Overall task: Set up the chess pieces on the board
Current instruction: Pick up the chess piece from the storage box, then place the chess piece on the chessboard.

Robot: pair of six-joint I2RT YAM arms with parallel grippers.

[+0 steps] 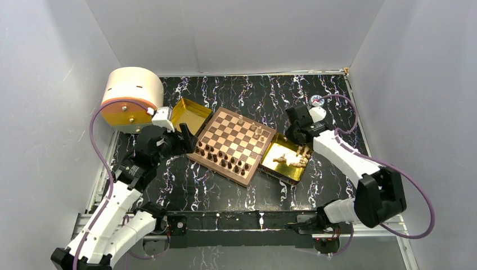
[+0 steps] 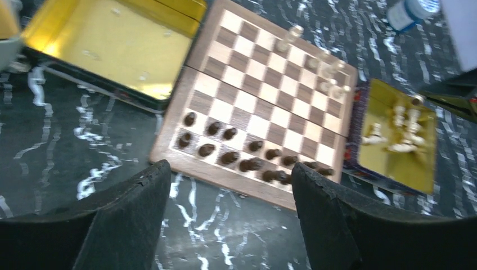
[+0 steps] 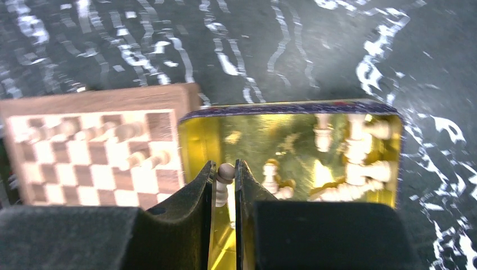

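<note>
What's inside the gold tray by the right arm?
Light chess pieces, some tipped over. The right gripper pinches one. Its fingers hide part of the tray.

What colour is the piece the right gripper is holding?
Light tan: a pawn-like piece pinched in the right gripper; clearest in the right wrist view.

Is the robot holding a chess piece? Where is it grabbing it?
Yes. The right gripper pinches a light pawn by its body, with the round head poking out. The left gripper is open and empty.
</note>
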